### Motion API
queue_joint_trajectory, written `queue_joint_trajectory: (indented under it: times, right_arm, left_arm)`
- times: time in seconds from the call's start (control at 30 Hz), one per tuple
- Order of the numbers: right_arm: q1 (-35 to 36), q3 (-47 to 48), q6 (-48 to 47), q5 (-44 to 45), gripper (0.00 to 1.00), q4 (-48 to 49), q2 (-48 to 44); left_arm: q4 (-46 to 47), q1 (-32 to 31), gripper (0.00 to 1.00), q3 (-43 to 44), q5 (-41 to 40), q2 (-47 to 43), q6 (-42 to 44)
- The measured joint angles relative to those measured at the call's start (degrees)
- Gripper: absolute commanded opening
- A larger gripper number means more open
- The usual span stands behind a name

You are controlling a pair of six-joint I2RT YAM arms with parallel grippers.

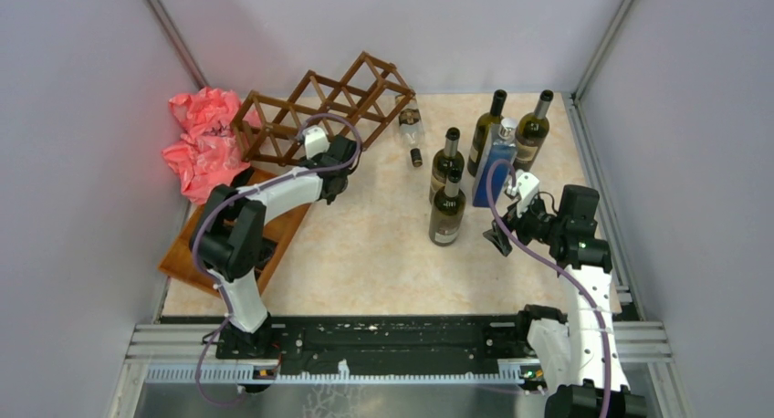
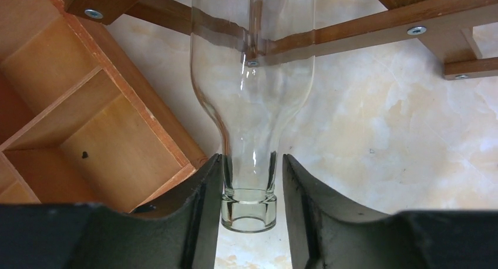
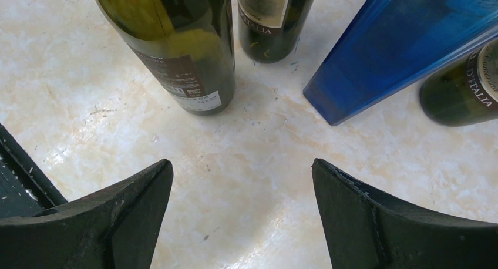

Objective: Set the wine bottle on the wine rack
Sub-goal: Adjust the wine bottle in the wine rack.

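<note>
Two grippers: left gripper (image 2: 252, 161) narrow round the neck of clear bottle (image 2: 252, 75), one side gapped, its body against rack (image 2: 364, 37) slats, seen only by wrist; right gripper (image 3: 242, 163) wide over table (image 3: 252, 122) beside green bottles (image 3: 176, 46).

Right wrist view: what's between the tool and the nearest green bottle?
Nothing. In the right wrist view, only bare marbled table lies between the open right tool and that green bottle.

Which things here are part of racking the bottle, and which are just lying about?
In the job:
wine rack
clear bottle, resting on the rack
left hand, around the bottle's neck

Lying about for now:
wooden tray
pink bag
standing green bottles
blue bottle
right hand, open and empty
</note>
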Motion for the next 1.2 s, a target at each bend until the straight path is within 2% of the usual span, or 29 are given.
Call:
queue_joint_trajectory:
  times: [0.07, 0.17, 0.43, 0.63, 0.77, 0.9, 1.03, 1.2]
  right_arm:
    - [0.0, 0.0, 0.0, 0.0, 0.87, 0.0, 0.0]
    - [0.0, 0.0, 0.0, 0.0, 0.87, 0.0, 0.0]
    - [0.0, 0.0, 0.0, 0.0, 0.87, 0.0, 0.0]
    - [0.0, 0.0, -0.3, 0.0, 0.87, 0.0, -0.1]
    - [0.0, -0.3, -0.5, -0.1, 0.87, 0.2, -0.5]
    - [0.0, -0.9, -0.9, -0.4, 0.87, 0.3, -1.3]
    - [0.0, -1.6, -1.5, -0.9, 0.87, 0.7, -2.1]
    - [0.1, -2.7, -2.1, -1.7, 0.87, 0.7, -2.9]
  left_arm:
    - [0.1, 0.2, 0.63, -0.3, 1.0, -0.5, 0.1]
    - [0.5, 0.2, 0.72, -2.5, 3.7, -3.3, 0.0]
    - [2.3, 0.2, 0.82, -9.8, 12.8, -15.1, 1.2]
    - [6.2, 0.2, 0.98, -18.5, 26.0, -26.0, 8.8]
    - [10.0, 0.2, 0.98, -24.7, 36.1, -36.6, 14.1]
    - [17.7, 0.2, 0.98, -30.2, 46.7, -46.2, 17.1]
    - [25.4, 0.2, 0.98, -35.3, 56.3, -51.3, 17.4]
    - [35.7, 0.2, 0.99, -41.4, 67.2, -53.9, 12.4]
